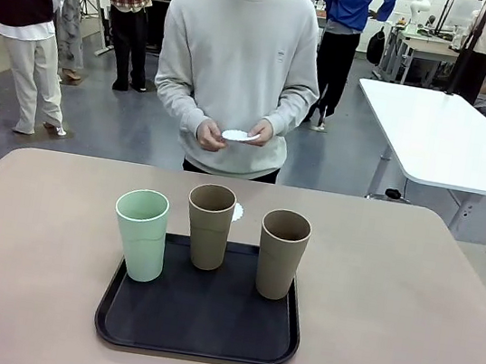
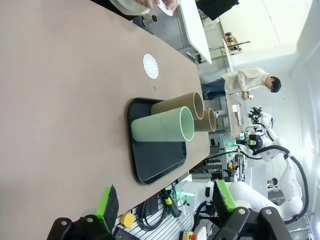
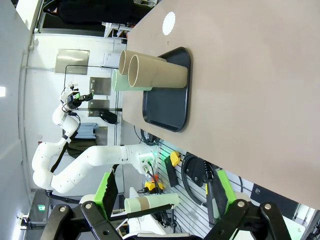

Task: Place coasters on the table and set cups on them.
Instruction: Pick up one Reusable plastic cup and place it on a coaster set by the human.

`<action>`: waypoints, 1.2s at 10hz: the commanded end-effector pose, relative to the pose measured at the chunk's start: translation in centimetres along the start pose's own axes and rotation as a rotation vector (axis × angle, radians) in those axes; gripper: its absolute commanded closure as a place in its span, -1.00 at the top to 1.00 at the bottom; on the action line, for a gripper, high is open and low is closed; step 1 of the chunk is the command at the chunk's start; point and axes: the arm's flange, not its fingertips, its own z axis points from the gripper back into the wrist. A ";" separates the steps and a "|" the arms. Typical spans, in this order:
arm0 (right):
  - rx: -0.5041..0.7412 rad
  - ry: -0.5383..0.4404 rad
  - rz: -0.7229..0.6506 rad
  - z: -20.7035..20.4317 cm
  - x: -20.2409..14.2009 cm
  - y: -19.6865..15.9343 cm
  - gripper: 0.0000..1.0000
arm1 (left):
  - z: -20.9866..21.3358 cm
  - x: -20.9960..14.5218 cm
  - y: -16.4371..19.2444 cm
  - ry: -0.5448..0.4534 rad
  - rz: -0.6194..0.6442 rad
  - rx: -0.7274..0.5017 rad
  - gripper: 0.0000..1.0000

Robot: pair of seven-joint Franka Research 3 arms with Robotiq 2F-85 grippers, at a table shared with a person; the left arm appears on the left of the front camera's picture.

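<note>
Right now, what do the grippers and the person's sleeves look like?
The grippers match: the left gripper and right gripper each have black linked metal fingers with bolted joints and bright green pads. The person's sleeves are long, light grey sweatshirt fabric with ribbed cuffs.

At lower centre, a tray [image 1: 197, 335] sits on the counter [image 1: 34, 233], carrying a row: left cup [image 1: 140, 233], middle cup [image 1: 209, 227], right cup [image 1: 282, 254]. A coaster [image 1: 238, 211] lies on the counter just behind the middle cup.

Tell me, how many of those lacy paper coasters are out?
2. One coaster lies on the table behind the middle brown cup; the other coaster is in the person's hands, and more may be stacked beneath it.
</note>
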 end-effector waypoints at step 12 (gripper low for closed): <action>0.000 0.000 0.000 0.0 0.0 0.0 1.00 | 0.2 -0.2 0.3 -0.004 -0.009 -0.018 1.00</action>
